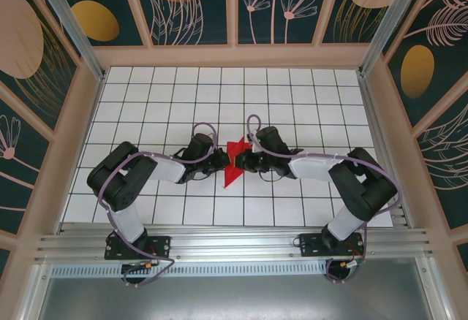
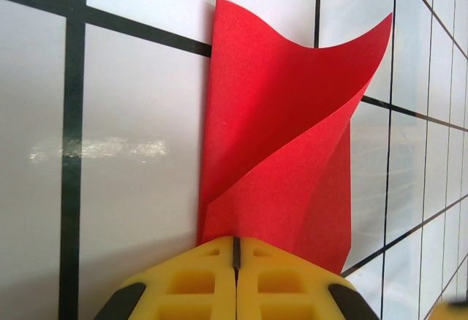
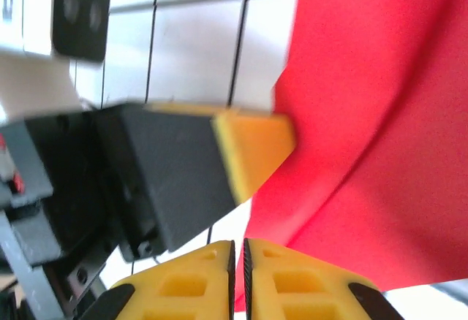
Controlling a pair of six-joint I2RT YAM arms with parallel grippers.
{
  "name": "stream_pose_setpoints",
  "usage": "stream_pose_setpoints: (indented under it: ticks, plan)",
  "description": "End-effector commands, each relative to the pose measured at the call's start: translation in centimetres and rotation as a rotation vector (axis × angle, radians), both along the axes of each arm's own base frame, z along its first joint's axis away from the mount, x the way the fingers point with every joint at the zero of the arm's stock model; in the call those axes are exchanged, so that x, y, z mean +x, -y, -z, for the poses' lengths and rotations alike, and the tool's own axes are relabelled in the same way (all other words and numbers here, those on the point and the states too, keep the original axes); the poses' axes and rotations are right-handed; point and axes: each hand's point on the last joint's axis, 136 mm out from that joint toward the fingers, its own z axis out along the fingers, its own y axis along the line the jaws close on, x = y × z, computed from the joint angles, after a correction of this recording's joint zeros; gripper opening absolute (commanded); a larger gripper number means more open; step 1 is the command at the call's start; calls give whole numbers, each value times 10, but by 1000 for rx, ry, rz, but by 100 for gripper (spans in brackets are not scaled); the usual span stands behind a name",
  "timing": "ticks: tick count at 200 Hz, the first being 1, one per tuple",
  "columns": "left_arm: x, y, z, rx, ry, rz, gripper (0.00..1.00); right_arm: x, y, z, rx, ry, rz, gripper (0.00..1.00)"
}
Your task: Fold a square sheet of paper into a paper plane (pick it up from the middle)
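- Your left fingers (image 2: 228, 248) are closed on one end of the square sheet of paper (image 2: 278, 137). It rises straight ahead of them, half curled over itself, its long axis running away from the tips.
- Your right fingers (image 3: 248, 250) stand almost together with only a thin slit between them. The red edge runs right at their tips, and you cannot tell whether it is pinched.
- From above, the sheet lies mid-surface (image 1: 292, 101) between the two arms, long axis near to far. The left fingers touch its left side and the right fingers its right.
- Neither arm is nearer. The next crease probably turns on the left as anchor while the right works along that axis.
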Motion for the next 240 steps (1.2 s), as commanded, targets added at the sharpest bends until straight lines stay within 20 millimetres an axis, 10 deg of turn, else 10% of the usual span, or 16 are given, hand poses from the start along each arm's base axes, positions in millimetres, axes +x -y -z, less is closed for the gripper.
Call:
stream_pose_setpoints:
  ticks: [1, 161, 240]
  plan:
    - [-4, -6, 6, 28, -11, 10, 7, 19, 12, 5, -28, -1, 65, 12]
    - [0, 0, -40, -36, 68, 27, 19, 32, -8, 41, -72, -65, 16, 7]
    - [-39, -12, -33, -47, -14, 53, 34, 33, -7, 50, -103, -91, 26, 8]
